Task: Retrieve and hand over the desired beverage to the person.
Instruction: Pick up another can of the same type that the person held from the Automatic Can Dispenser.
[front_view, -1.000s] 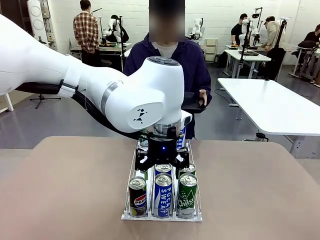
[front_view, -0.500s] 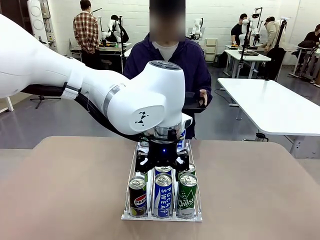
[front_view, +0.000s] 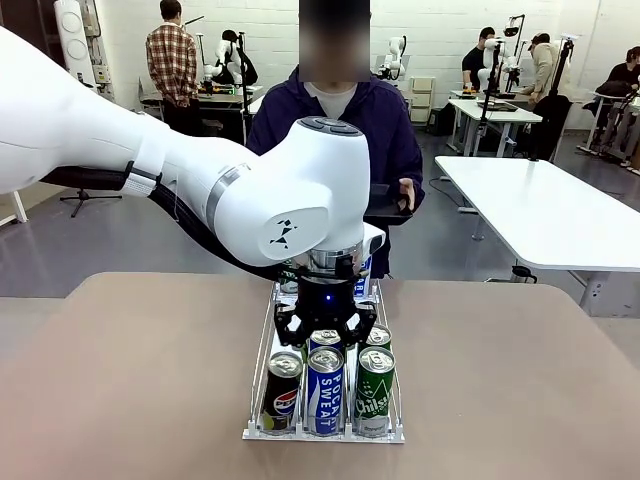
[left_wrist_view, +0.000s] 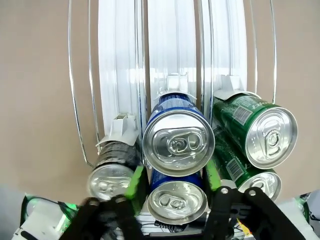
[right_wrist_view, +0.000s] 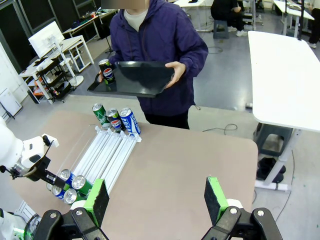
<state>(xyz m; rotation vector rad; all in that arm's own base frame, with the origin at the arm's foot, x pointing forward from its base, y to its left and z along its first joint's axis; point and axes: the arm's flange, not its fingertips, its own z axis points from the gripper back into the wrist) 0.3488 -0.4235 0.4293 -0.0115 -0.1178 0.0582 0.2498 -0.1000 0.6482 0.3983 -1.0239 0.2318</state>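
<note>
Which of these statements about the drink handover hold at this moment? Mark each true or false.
1. The left gripper is down over the rack's middle lane, at the blue cans. True.
2. The person holds an empty tray. False: a Pepsi can stands on the black tray.
3. The right gripper grips a green can. False: its pads stand apart with nothing between them.
4. Three cans stand at the rack's far end, near the person. True.
</note>
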